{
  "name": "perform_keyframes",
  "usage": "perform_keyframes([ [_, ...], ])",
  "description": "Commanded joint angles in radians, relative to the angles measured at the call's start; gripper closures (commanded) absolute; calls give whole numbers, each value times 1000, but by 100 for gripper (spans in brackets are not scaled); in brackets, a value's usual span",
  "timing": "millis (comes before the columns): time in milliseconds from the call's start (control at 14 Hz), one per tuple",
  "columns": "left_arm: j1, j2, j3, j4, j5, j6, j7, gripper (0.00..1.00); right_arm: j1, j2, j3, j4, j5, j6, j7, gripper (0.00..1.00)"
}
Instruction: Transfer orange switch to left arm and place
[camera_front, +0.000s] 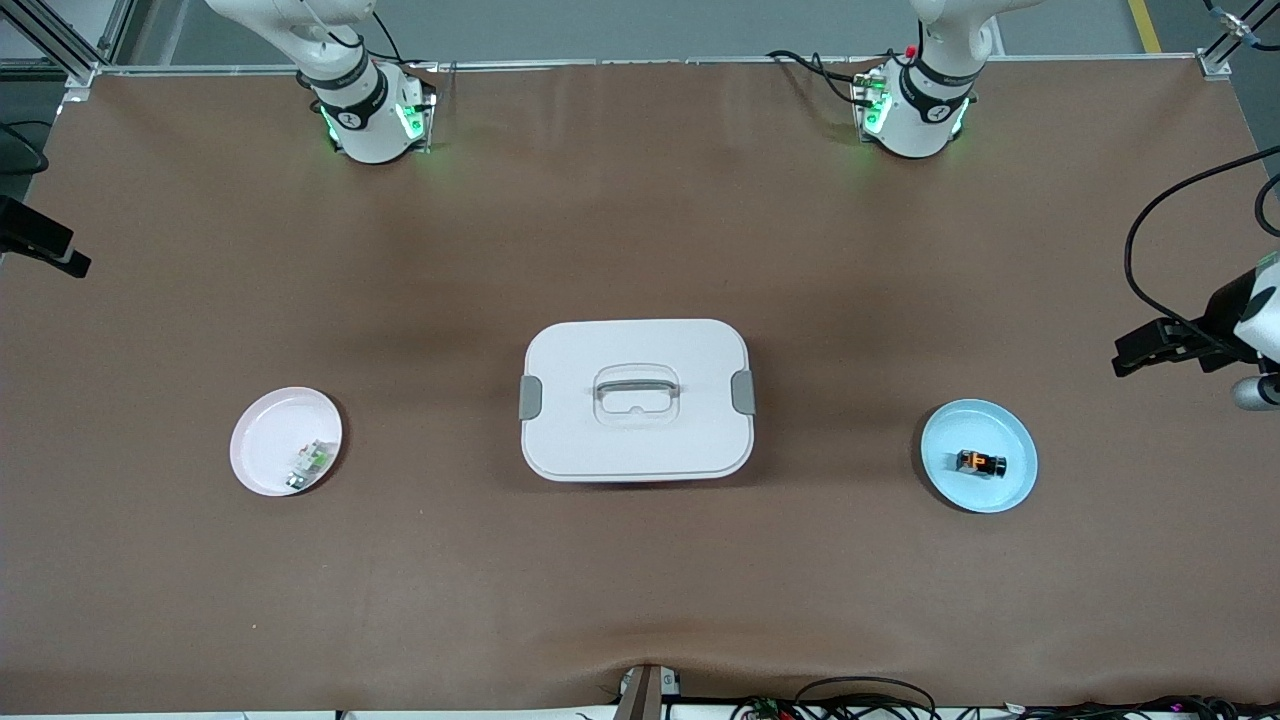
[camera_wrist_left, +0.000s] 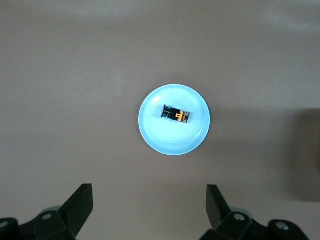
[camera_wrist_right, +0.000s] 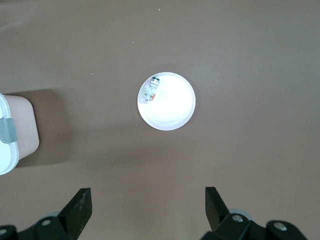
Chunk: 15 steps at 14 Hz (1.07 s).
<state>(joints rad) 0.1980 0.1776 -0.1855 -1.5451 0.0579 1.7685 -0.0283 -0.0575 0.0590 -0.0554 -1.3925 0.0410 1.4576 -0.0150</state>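
Note:
The orange switch (camera_front: 981, 463) (camera_wrist_left: 176, 114) lies on its side on a light blue plate (camera_front: 950, 440) (camera_wrist_left: 172, 140) toward the left arm's end of the table. My left gripper (camera_wrist_left: 150, 192) hangs high above that area, open and empty. The white box (camera_front: 637, 400) (camera_wrist_right: 12, 135) stands shut in the middle of the table, between the two plates. My right gripper (camera_wrist_right: 148, 192) hangs high over the right arm's end, open and empty. Both grippers show in the front view, as do the arm bases, right (camera_front: 365, 110) and left (camera_front: 915, 110).
A white plate (camera_front: 262, 440) (camera_wrist_right: 172, 112) toward the right arm's end holds a small white-and-green component (camera_front: 312, 462) (camera_wrist_right: 151, 90). My left gripper (camera_front: 1200, 340) juts in at the left arm's end, my right gripper (camera_front: 40, 245) at the right arm's end. Cables (camera_front: 860, 700) lie along the near edge.

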Motion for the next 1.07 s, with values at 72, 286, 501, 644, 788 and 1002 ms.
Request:
perform_keyframes([
  [72,-118,-84,121,-78,-30,-7,8,0,7,-5,-1,10,-10,-16,-3,0],
  [286,-190,-115,185,-113,-30,-6,8,0,10,-5,0,13,-29,-23,56,0],
  [501,-236,-167,233,-176,-30,14,8,0,15,-5,3,24,-39,-34,118,0],
  [644,-247,-173,238,-185,-30,19,8,0,13,-4,3,24,-50,-34,89,0],
  [788,-249,-175,241,-197,-30,19,8,0,13,-4,2,24,-53,-34,47,0],
  [1002,-226,-175,238,-172,-38,17,16,0,13,-4,2,24,-52,-34,47,0],
])
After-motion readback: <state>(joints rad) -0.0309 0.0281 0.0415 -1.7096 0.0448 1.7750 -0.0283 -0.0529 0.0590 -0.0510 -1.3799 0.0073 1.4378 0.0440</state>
